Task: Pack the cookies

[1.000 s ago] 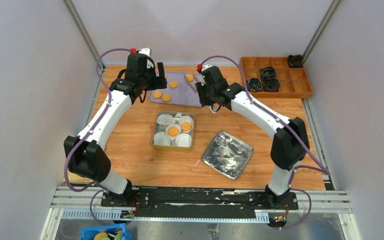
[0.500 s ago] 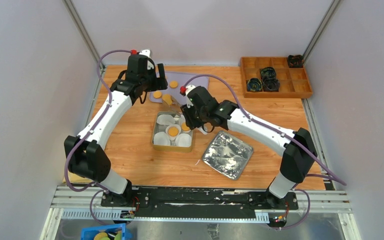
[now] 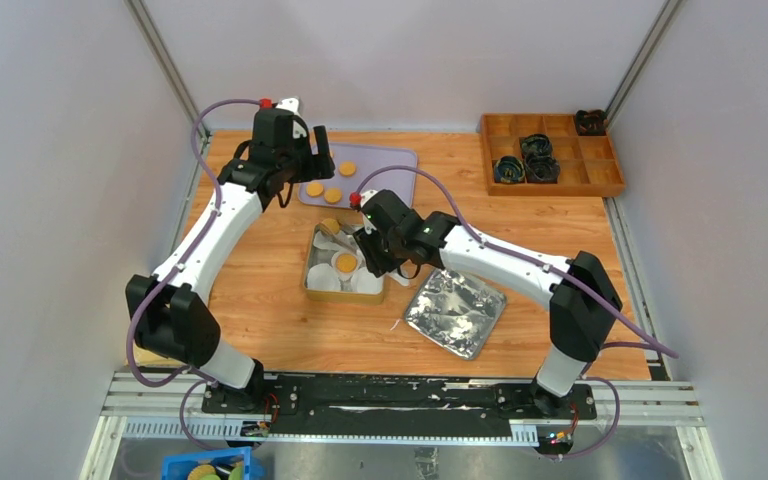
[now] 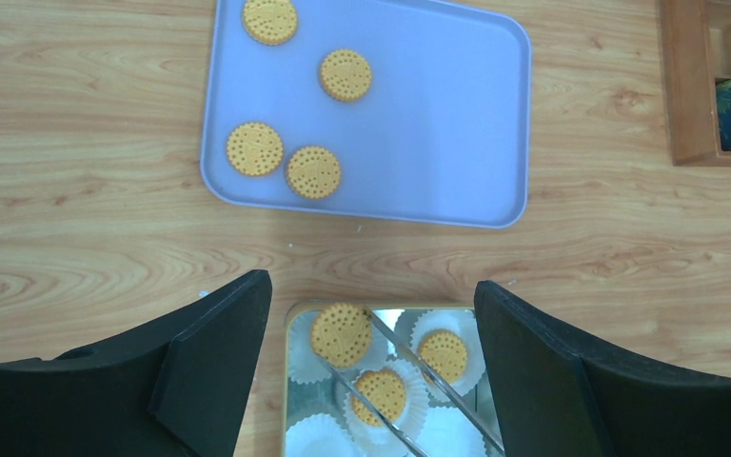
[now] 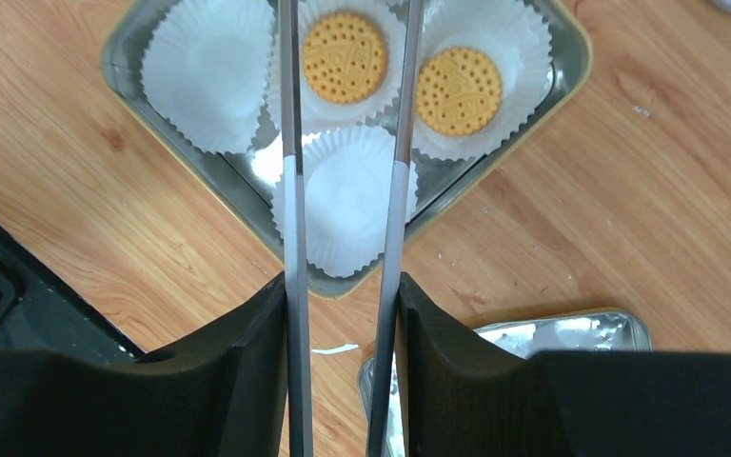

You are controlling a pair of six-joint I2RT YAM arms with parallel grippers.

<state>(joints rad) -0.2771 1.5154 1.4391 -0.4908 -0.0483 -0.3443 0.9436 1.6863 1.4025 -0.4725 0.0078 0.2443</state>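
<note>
Counter (image 3: 260, 310): wood, a tin (image 5: 122, 48) set on it.
Cookies (image 4: 345, 74): four were left on a tray (image 4: 438, 114) beyond the tin, two in it, one over it.
Left jaws: parted.
Right jaws: clamped on tongs (image 5: 289, 95).

A robotics lab test cell: plain pale walls (image 3: 50, 150) on metal posts (image 3: 165, 60) box in a wooden counter (image 3: 260, 320), two cabled robot arms (image 3: 210, 225) are bolted to a black rail (image 3: 400, 392), and a wooden tray (image 3: 560, 188) of rolled-up cloth (image 3: 537, 150) sits well right of the right end effector (image 3: 365, 262).
</note>
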